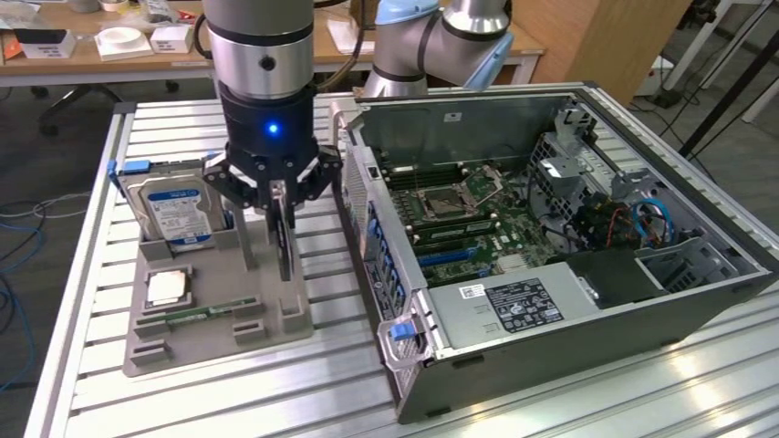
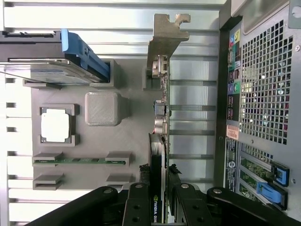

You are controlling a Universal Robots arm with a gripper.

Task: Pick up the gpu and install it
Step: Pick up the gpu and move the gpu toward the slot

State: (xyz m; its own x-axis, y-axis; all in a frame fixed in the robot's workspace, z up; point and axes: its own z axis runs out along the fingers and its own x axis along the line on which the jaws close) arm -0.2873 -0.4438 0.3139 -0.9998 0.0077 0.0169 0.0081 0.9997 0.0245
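Slatted table point(image 1: 244, 401) under gpu point(image 2: 160, 122) (desks point(image 1: 86, 62) behind).

The exterior view looks down at a slant from above the slotted table point(image 1: 182, 401), far enough back to take in my gripper point(image 1: 283, 196), the gray parts tray point(image 1: 195, 351) and the whole open computer case point(image 1: 681, 301). My wrist view faces straight down along the gripper, close over the tray. Both views share the tray, the hard drive point(image 1: 177, 210), the gpu point(image 1: 284, 246) and the case's rear panel point(image 2: 263, 94).
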